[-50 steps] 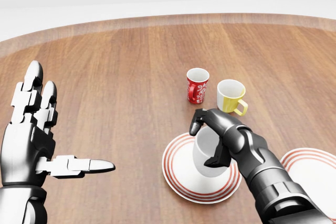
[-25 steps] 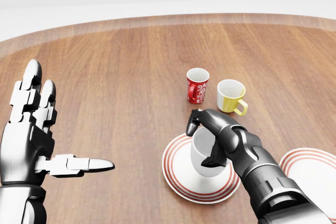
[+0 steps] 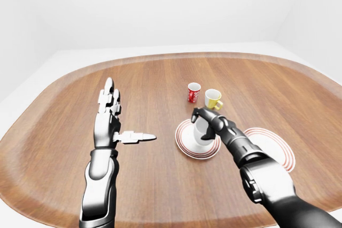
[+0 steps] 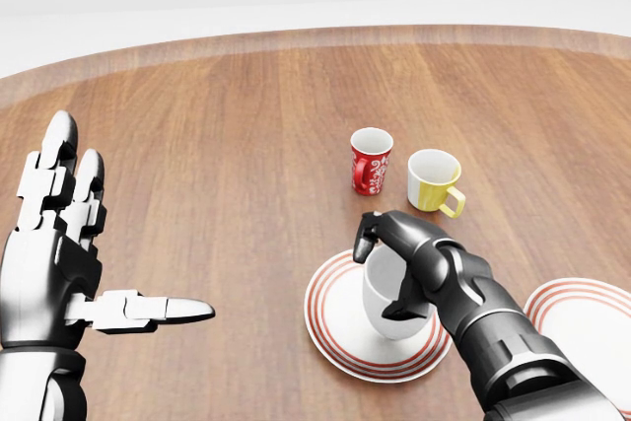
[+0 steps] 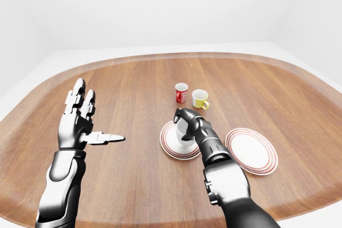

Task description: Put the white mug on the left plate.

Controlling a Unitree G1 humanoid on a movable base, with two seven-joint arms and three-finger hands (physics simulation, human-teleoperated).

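White mug (image 4: 387, 298), seemingly on left plate (image 4: 330, 327), clasped by right robot hand (image 4: 409, 263).

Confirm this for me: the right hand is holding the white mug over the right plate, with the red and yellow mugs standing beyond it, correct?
Not quite. The head view shows the right hand holding the white mug on the left plate, not the right plate. The red mug and yellow mug do stand beyond.

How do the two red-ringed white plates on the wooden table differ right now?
The left red-ringed white plate carries the plain white mug, gripped by the right robot hand; the right red-ringed white plate carries nothing. The left plate lies nearer the red mug and yellow mug. Both plates look alike and lie flat.
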